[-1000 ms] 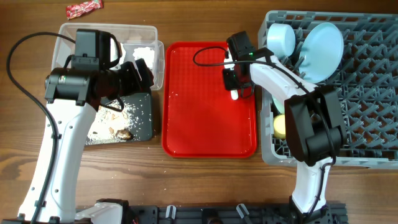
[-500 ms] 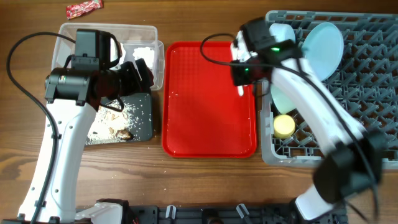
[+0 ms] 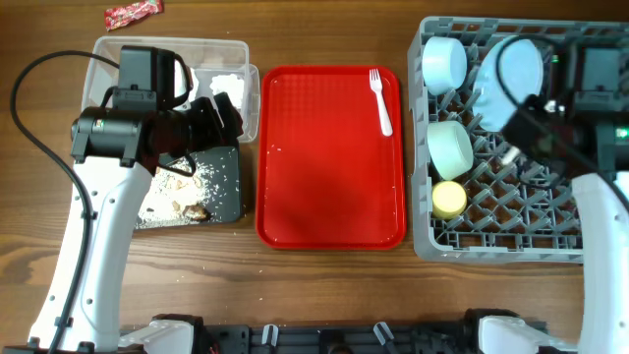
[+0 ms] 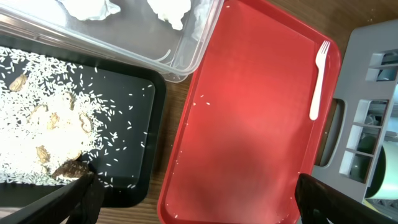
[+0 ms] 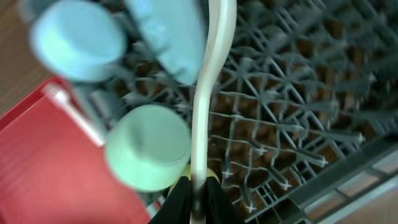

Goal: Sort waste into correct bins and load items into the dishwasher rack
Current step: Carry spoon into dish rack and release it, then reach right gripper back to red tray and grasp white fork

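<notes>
Wooden table, red tray in the middle. Step in hand: loading forks into the rack.

Right gripper is clamped nearly closed on the handle of a white fork, which sticks out ahead of the jaws. Bare rack grid lies under and ahead of the hand. The green bowl is just to its left, with the blue bowl and plate farther ahead on that side. The cup sits in the rack too. The overhead view is blurred here, so I cannot tell the exact slot.

Left gripper has its jaws spread wide and holds nothing. The black tray with rice is under its left finger, and the tub with tissues is ahead of it.

Next move, as I judge it: lower the fork into a free grid cell clear of the bowls, then release it. It is thin, so it may tip or slip through the grid. After that, the second fork lies on the red tray's far corner, well to the left of the right gripper, and needs picking. The wrapper lies on the table beyond the tub, not binned.
</notes>
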{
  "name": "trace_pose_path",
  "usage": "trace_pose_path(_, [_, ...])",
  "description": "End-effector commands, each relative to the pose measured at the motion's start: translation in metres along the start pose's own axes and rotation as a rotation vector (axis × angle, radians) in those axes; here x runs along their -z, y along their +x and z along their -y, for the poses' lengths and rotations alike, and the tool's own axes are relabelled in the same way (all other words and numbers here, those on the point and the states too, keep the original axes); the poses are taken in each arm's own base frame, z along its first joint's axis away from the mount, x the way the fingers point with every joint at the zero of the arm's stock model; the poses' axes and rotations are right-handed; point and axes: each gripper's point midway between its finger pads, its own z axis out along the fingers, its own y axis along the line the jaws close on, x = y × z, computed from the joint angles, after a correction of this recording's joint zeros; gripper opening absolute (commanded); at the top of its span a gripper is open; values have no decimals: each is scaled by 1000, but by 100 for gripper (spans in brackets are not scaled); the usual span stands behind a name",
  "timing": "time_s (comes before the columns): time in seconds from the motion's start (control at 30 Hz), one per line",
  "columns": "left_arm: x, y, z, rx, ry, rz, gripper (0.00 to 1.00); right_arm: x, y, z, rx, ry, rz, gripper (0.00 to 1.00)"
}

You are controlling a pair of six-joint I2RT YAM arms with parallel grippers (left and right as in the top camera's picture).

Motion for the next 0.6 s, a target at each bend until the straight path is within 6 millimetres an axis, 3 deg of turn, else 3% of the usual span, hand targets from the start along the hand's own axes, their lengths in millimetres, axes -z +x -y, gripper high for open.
trace_pose_path(0.0, [4, -5, 0, -3, 0, 19, 100, -38, 13, 20, -118, 87, -85, 4])
trace_pose_path(0.2, [4, -5, 0, -3, 1, 20, 100, -86, 44, 32, -213, 181, -181, 4])
trace_pose_path(0.33, [4, -5, 0, -3, 0, 19, 100, -96, 51, 33, -234, 200, -200, 5])
trace_pose_path(0.4, [4, -5, 0, -3, 0, 19, 100, -93, 47, 32, -211, 188, -191, 22])
trace_pose_path(0.43, [4, -5, 0, -3, 0, 19, 100, -89, 44, 27, -169, 159, -189, 40])
trace_pose_path(0.47, [4, -5, 0, -3, 0, 19, 100, -86, 41, 22, -127, 129, -189, 65])
trace_pose_path(0.5, [4, -5, 0, -3, 0, 19, 100, -81, 37, 17, -90, 97, -188, 77])
trace_pose_path(0.57, [4, -5, 0, -3, 0, 19, 100, -69, 30, 8, -50, 41, -174, 84])
